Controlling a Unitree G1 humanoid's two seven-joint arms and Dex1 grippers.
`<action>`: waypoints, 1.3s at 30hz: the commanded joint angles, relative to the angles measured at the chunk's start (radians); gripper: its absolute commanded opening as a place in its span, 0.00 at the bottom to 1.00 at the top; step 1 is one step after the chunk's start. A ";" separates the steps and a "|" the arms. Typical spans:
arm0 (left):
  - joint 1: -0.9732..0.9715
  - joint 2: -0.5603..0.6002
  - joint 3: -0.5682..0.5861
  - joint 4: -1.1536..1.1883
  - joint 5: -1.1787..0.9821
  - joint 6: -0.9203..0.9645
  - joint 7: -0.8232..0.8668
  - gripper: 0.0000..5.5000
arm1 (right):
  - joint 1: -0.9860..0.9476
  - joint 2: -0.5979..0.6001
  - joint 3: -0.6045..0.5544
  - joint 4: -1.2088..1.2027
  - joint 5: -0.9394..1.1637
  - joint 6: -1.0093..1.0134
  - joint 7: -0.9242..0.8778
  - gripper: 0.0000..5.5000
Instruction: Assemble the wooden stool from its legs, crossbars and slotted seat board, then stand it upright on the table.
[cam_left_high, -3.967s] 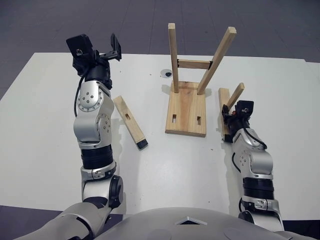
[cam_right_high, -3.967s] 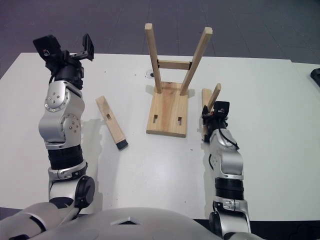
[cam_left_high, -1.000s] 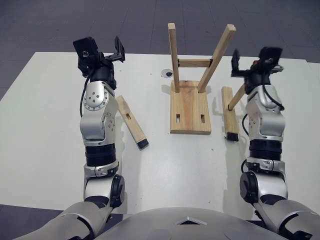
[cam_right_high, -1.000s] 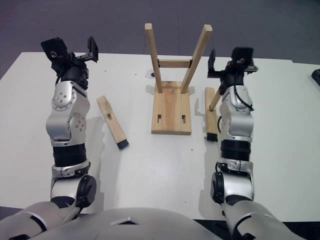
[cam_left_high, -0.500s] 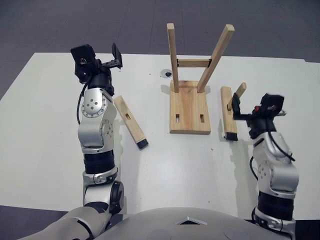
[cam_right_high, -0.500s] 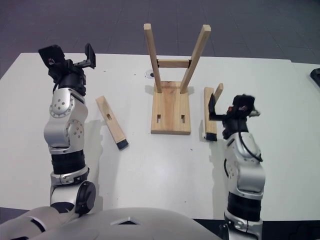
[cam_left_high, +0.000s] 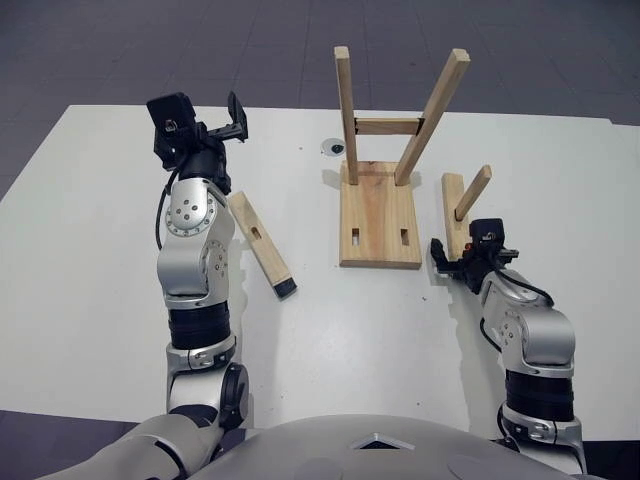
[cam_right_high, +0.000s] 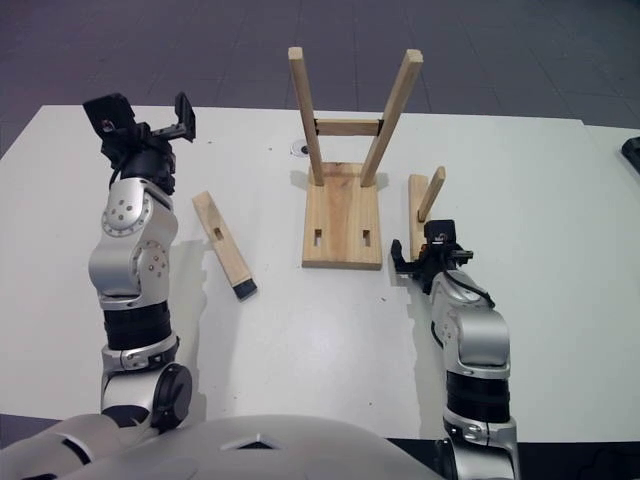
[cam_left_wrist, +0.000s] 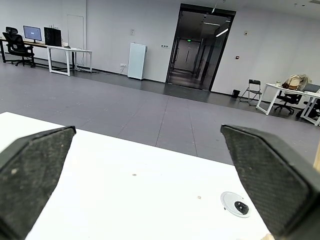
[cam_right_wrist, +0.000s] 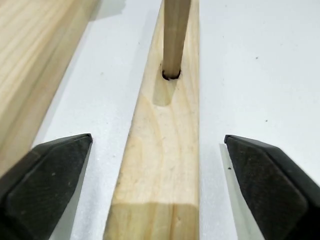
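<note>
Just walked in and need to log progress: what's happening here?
A wooden stool is half built. The seat board lies flat on the table with two legs standing in it, joined by a crossbar. The right gripper, open, straddles the near end of a third leg lying right of the board, with a second crossbar plugged into it. The left gripper is raised, open and empty; a fourth leg lies loose nearby.

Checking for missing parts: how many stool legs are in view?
4. Two upright legs stand in the seat board, joined by a crossbar; a loose leg lies left of it; another leg lies right, a second crossbar plugged in. None looks hidden.
</note>
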 joint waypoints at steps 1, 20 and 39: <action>0.009 0.000 0.000 -0.017 0.011 0.052 0.011 0.98 | -0.041 0.007 -0.045 -0.009 0.038 0.114 0.012 0.77; 0.002 -0.018 -0.012 -0.007 0.033 0.139 0.025 0.98 | -0.136 -0.051 0.004 0.035 0.016 0.161 0.033 0.37; -0.106 -0.022 0.176 -0.004 -0.257 0.253 -0.096 0.98 | -0.269 -0.102 -0.267 -0.027 0.148 -0.351 0.143 0.37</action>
